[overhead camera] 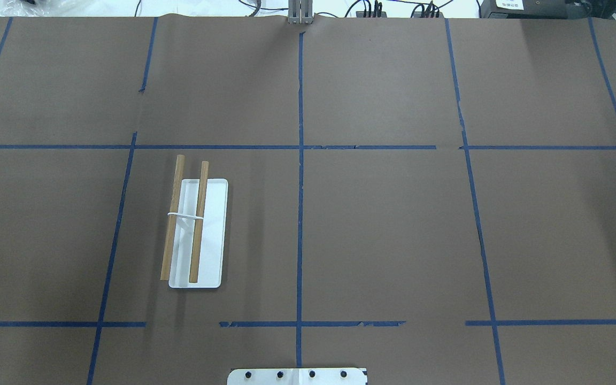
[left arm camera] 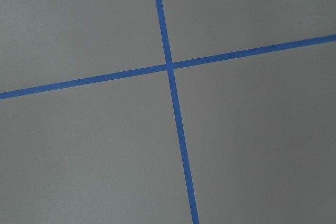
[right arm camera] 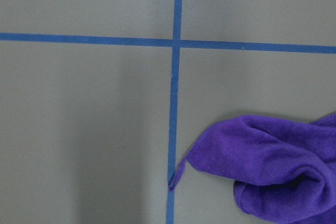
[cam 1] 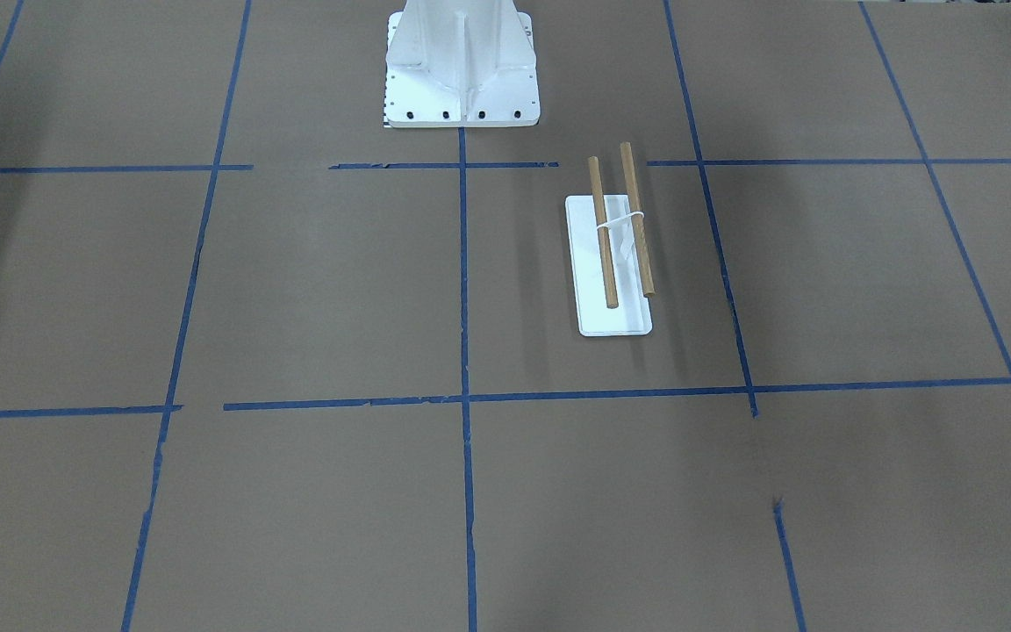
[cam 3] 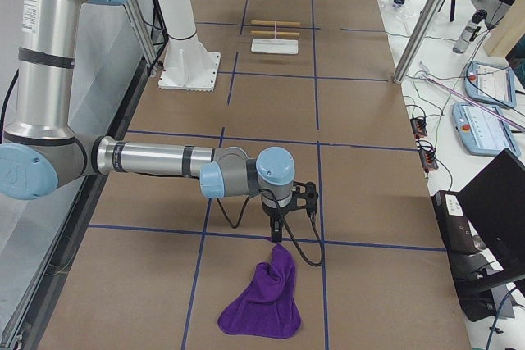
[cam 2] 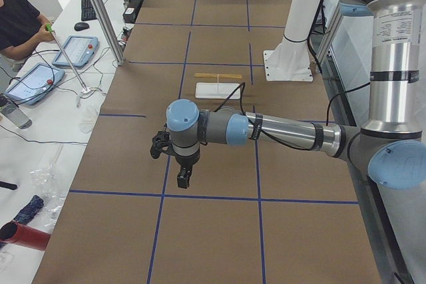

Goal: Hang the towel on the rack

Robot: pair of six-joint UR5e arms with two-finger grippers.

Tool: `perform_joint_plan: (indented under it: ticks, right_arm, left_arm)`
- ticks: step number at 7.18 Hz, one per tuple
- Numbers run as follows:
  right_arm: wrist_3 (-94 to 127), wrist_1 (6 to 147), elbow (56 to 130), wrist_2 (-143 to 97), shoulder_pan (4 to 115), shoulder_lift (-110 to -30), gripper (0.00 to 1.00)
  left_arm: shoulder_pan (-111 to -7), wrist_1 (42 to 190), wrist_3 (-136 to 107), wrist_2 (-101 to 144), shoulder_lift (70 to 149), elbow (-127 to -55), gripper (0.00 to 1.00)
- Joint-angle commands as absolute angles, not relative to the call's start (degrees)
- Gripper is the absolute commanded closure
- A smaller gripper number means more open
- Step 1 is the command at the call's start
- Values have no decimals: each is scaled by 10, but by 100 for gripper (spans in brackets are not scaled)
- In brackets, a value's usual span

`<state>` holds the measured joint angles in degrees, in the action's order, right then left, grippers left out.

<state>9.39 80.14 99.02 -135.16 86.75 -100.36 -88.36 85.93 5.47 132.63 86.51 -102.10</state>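
The rack (cam 1: 620, 230) has two thin brown dowels raised over a small white base plate (cam 1: 615, 320). It stands bare on the robot's left half of the table in the overhead view (overhead camera: 190, 224). A purple towel (cam 3: 264, 305) lies crumpled on the brown table at the robot's right end, and its edge shows in the right wrist view (right arm camera: 273, 177). My right gripper (cam 3: 276, 235) points down just above the towel's near tip. My left gripper (cam 2: 182, 179) hangs over bare table at the left end, far from the rack (cam 2: 218, 76). I cannot tell whether either gripper is open or shut.
The white bolted robot pedestal (cam 1: 462, 61) stands at the table's robot side. Blue tape lines grid the brown table. A metal post (cam 2: 100, 11), tablets and an operator (cam 2: 16, 21) are beside the table's far edge.
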Motion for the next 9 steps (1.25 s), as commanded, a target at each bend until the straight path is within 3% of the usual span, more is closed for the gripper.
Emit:
perform_joint_plan:
  ticks: [1,3,9]
  right_arm:
    - [126,802,1002,-1362,867,-1004,0]
    - [126,797,1009,-1361,867,-1014,0]
    - [124,751,1008,-1380,840,-1044,0]
  left_arm:
    - [-886,856,58,1331,864,-1036,0]
    - [-882,797,51,1338,876,-1076,0]
    - [-880,881,51,1375,877,-1049,0]
